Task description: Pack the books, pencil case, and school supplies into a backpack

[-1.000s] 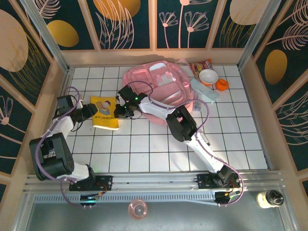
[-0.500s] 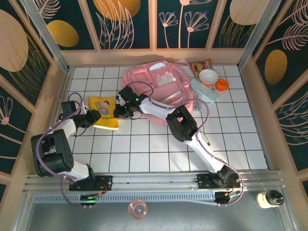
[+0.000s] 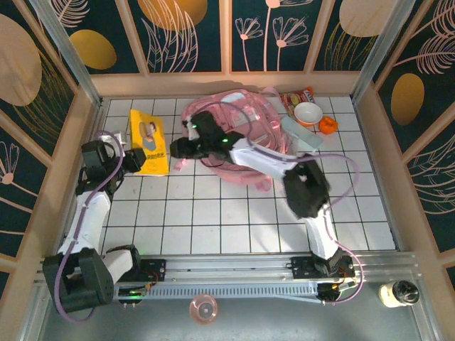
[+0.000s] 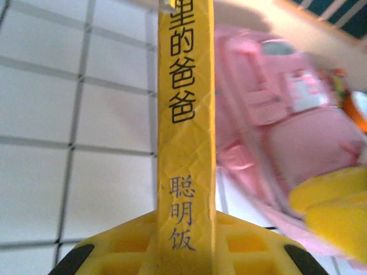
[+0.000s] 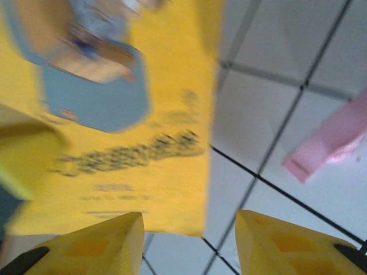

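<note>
Holding thin square yellow booklet w/ cartoon cover (image 3: 148,133) at approx. 10 o'clock of the white tiled table (image 3: 213,220); booklet appears lifted and tilted. Left gripper (image 3: 134,159) is clamped on its near edge; left wrist view has the spine running up between the yellow jaws. Large soft pink backpack (image 3: 249,121) lies crumpled at 12 o'clock, just to the booklet's 3 o'clock. Right gripper (image 3: 175,148) sits between booklet and bag, jaws wide apart, nothing between them; a pink strap (image 5: 327,143) is near it.

Step in hand, by judgement: booklet transfer into bag. Next move calls for carrying the booklet toward 3 o'clock, edge-first into the bag's mouth; right gripper prob. needed to take hold of the booklet's other edge.

Long pale mint-blue pencil case (image 3: 301,133) lies at the bag's 3 o'clock edge, not yet packed.

Obscured: bag mouth and zip state cannot be told, as right arm lies across the bag; right wrist view blurred; booklet's top cut off in left wrist view.
</note>
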Robot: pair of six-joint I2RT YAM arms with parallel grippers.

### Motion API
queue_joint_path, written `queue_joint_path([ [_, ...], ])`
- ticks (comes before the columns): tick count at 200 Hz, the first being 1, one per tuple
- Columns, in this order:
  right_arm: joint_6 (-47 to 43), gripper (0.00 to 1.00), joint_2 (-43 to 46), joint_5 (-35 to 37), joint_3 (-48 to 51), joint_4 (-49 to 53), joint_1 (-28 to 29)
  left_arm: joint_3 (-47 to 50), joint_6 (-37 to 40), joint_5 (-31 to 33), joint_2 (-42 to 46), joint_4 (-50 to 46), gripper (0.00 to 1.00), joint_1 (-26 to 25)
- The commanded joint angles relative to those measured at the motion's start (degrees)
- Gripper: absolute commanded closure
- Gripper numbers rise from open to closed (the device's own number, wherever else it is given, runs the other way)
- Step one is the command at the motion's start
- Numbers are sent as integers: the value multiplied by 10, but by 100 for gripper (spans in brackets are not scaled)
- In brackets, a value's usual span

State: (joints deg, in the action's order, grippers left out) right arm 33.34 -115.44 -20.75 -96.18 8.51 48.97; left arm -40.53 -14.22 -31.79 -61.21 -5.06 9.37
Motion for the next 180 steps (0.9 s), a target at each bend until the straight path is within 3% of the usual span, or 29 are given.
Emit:
queue_joint_path([
  [1,-4,54,120,51,101,-117,-24,-29,-11,-107,16,117,96,-29],
  [23,-31,54,235,106,209,-158,-40,-28,-67,-145,12,220,97,-70],
  [52,-98,53,354,147,302,-167,-60,-53,-77,-152,-14,299,97,-170],
  [103,-172,45,500,98,408,-191,-129,-55,-236,-193,-96,561,95,-268],
  [128,-189,39,555,71,444,-205,-160,-65,-208,-186,-108,579,95,-310],
  [149,-205,24,597,64,479,-220,-172,-59,-200,-183,-112,618,94,-338],
  [161,-219,16,618,29,499,-228,-173,-59,-206,-186,-119,638,94,-347],
  [180,-224,14,634,-52,509,-243,-190,-64,-221,-192,-134,665,94,-361],
])
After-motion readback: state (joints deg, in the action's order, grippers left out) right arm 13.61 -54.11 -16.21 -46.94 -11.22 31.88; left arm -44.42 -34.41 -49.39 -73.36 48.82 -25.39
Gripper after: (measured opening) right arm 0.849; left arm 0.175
